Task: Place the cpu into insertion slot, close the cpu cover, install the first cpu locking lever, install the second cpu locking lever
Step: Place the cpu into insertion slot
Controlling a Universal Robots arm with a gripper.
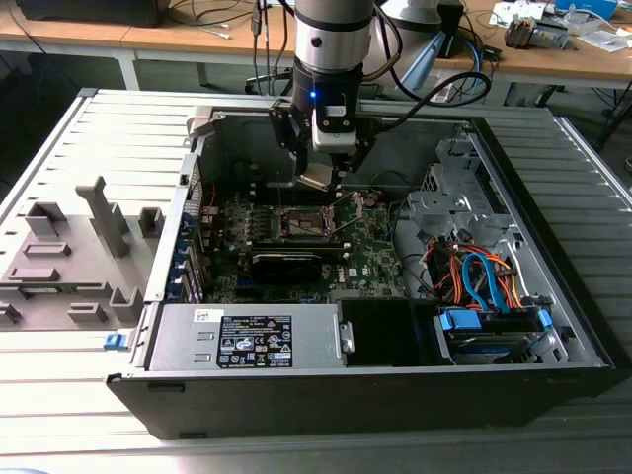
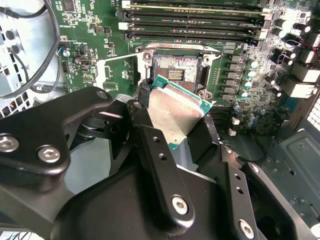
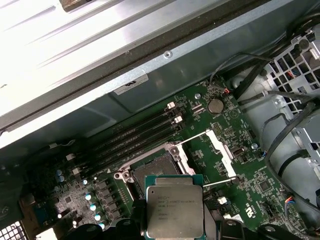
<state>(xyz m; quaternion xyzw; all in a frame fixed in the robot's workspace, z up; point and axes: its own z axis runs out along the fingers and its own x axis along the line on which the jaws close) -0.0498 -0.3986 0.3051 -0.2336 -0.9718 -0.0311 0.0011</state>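
The claw (image 1: 318, 176) hangs inside the open case (image 1: 553, 365), which lies on its side on the worktop (image 1: 59, 395) so that the board (image 2: 85, 50) faces up and the arm can come at it from above. The claw is closed on the cpu (image 2: 177, 110), with one finger (image 2: 141, 116) on each of two opposite edges. A hold by the edges seems chosen to leave the underside free to meet the slot, and the grey metal top faces both wrist cameras.

The slot (image 2: 176, 70) lies bare on the board, its dark centre uncovered. The cover (image 3: 220, 150) looks swung back to one side of it, and thin wire levers stand loose nearby, which I judge is there to leave the way down clear. The memory slots (image 2: 195, 20) run along the far side of the slot.

The cpu sits between the fingertips, at the very end of the claw. In the exterior view it looks tilted rather than level with the board. It is above the slot and apart from it, not seated. In the first wrist view the cpu (image 3: 174, 210) overlaps the near edge of the slot (image 3: 155, 167). Whether it is squarely over the opening I cannot tell. The placing itself is not yet done
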